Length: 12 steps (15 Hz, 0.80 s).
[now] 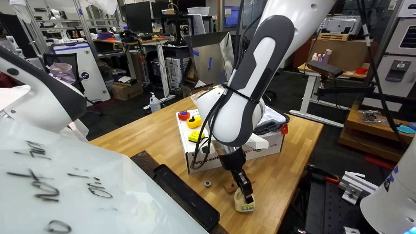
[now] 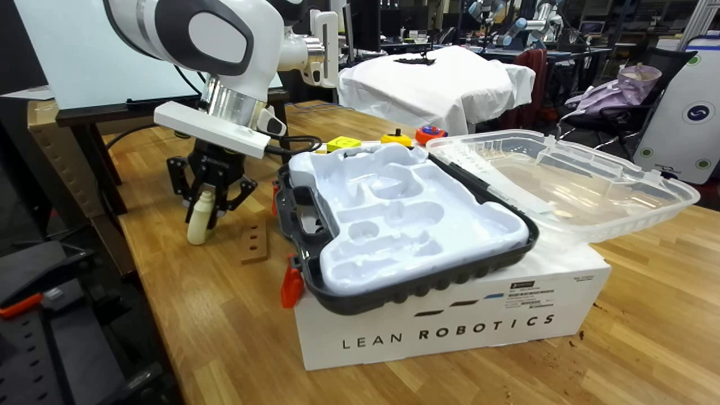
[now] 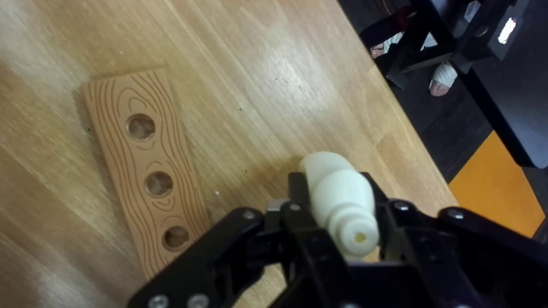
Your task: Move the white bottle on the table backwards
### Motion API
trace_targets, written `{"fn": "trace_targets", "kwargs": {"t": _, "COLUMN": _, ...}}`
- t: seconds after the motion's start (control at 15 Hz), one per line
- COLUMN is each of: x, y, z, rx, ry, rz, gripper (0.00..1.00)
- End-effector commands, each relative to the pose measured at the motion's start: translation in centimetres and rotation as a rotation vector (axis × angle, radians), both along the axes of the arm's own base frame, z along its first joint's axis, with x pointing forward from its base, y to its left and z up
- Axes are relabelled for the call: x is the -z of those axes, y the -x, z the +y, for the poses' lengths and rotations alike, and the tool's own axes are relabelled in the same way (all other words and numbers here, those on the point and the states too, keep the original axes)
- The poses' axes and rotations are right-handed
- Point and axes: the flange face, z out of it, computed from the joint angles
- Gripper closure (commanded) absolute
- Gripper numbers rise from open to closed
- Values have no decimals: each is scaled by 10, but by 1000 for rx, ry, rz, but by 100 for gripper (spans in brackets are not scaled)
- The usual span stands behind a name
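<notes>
Cream-white rounded bottle (image 3: 342,196) pinched in black jointed gripper (image 3: 335,181), just beside brown wood-grained rectangular three-holed block (image 3: 148,157); possible slip or twist, given curved sides; possible snag if steered into block; possible fall off light-brown wooden table (image 3: 265,94) if swung edgeward, away from block.

Bright, fairly even indoor light reaches me; I cannot place its source. In the wrist view, a whitish glare patch blooms on the wooden table (image 3: 239,102), a soft shadow lies beside the white bottle (image 3: 344,196), and my black gripper (image 3: 336,190) fades into darkness toward the bottom edge. In an exterior view, highlights gleam on the white moulded insert (image 2: 458,225) and clear plastic lid (image 2: 590,185); marker strokes on the whiteboard (image 1: 87,214) look soft in an exterior view, where the grey cabinet (image 1: 393,87) leans at the border.
</notes>
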Motion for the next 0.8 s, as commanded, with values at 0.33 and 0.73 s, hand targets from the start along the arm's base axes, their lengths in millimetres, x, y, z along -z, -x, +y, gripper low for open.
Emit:
{"fn": "trace_targets", "kwargs": {"t": 0.33, "x": -20, "y": -10, "z": 3, "rx": 21, "ry": 35, "rz": -51, "gripper": 92}}
{"fn": "trace_targets", "kwargs": {"t": 0.73, "x": -55, "y": -20, "z": 11, "rx": 19, "ry": 180, "rz": -153, "gripper": 92}}
